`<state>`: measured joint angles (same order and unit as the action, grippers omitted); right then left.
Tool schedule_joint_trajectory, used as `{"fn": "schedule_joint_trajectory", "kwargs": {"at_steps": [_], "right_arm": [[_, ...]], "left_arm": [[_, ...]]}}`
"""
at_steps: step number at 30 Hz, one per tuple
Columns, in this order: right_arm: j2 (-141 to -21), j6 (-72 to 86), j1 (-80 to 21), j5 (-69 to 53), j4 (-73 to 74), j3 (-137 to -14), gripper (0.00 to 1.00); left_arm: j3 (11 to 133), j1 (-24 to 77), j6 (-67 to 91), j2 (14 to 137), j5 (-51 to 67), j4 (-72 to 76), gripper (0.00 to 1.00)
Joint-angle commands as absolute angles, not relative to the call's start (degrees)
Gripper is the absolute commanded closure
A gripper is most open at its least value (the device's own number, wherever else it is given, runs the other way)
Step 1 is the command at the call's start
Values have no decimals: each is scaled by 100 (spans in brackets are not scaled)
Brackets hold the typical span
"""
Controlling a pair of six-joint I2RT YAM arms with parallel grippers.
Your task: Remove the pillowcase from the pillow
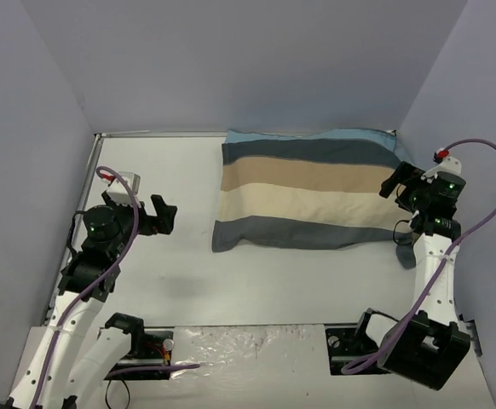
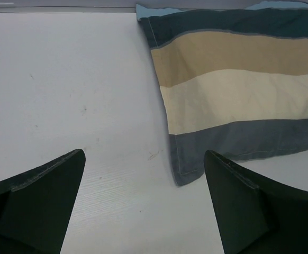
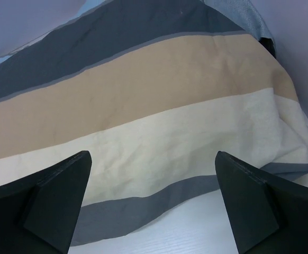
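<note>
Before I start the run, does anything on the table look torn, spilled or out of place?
Nothing stands out. The pillowcase lies flat, striped side up, near the far right corner, with no tears or spills visible. The left fingers and right fingers are open, holding nothing.

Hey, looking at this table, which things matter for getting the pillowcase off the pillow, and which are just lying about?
For the job:
striped pillowcase
pillow, hidden inside it
left end effector, open
right end effector, open

Just there:
white table
purple cables
</note>
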<state>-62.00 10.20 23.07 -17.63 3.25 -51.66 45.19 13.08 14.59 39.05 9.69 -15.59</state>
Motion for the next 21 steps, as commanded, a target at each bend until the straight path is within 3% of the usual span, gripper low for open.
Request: {"fn": "schedule_joint_trajectory", "kwargs": {"at_steps": [1, 5, 6, 10, 13, 15, 17, 21], "right_arm": [[-5959, 1108, 2364, -2196, 141, -5256, 0], [-5959, -233, 2268, -4468, 132, -5089, 0], [-5942, -1360, 2172, -5413, 558, -5202, 0], [-5792, -3015, 1048, -4782, 1826, -5659, 0], [-5695, -3708, 817, -4922, 2268, -5512, 0], [-5748, -3682, 835, -4782, 2180, -5380, 0], [-5853, -3945, 870, -4999, 2188, -5265, 1], [-5626, -4464, 932, -5528, 2232, -5142, 4]], "left_arm": [[4711, 1371, 1731, 4138, 1511, -1205, 6], [4869, 1380, 2292, 4806, 2422, -1081, 6], [5034, 1389, 2390, 4990, 2600, -1125, 6], [5578, 1485, 2576, 6166, 3165, -1579, 6], [6211, 2501, 1474, 6669, 1921, -2547, 5], [6275, 3968, 838, 6732, 771, -2689, 5], [5874, 4821, -309, 6671, -603, -2270, 5], [4792, 6125, -2527, 6512, -976, -381, 5]]}}
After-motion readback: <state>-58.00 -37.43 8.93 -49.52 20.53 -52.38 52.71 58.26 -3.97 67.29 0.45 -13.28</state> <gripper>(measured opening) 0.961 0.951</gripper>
